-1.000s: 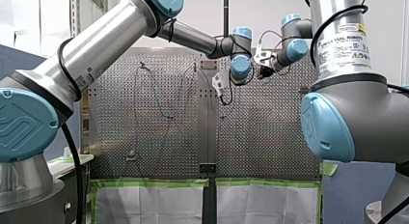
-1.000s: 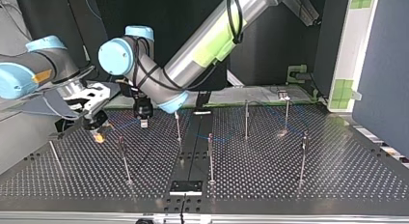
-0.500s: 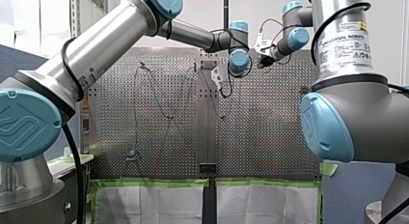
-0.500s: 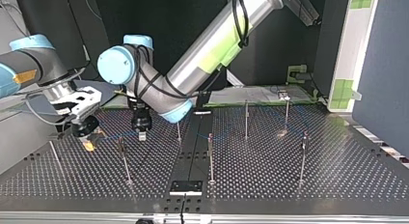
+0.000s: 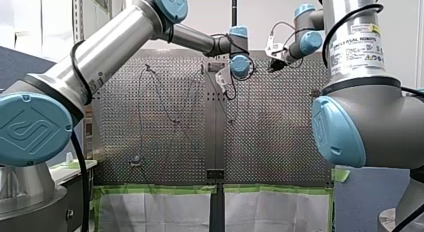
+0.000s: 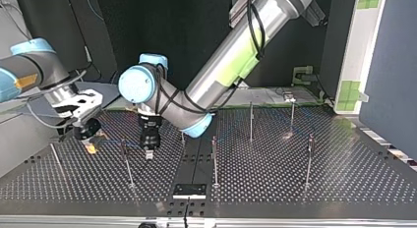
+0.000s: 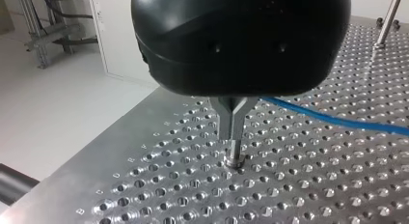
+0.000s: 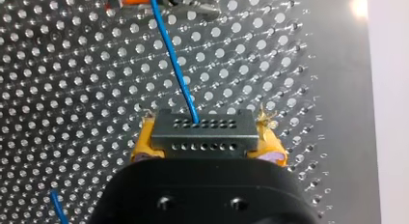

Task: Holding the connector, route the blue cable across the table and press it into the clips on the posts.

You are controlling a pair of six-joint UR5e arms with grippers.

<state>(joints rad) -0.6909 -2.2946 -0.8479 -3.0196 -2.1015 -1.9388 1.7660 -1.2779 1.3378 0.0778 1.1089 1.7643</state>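
Two yellow pads [image 8: 144, 143] of my right gripper [image 8: 206, 139] clamp a dark perforated connector [image 8: 202, 130] trailing thin blue cable [image 8: 169, 55]; my left gripper [image 7: 234, 139], metal fingers [image 7: 225, 119] pressed together, reaches a post on the perforated table [image 7: 144, 185].

A white wall [image 5: 205, 9] is seen at twelve o'clock in the front view. In the top view, a black backdrop [image 6: 187, 31] is seen at twelve and a blue panel [image 6: 393, 66] at three.
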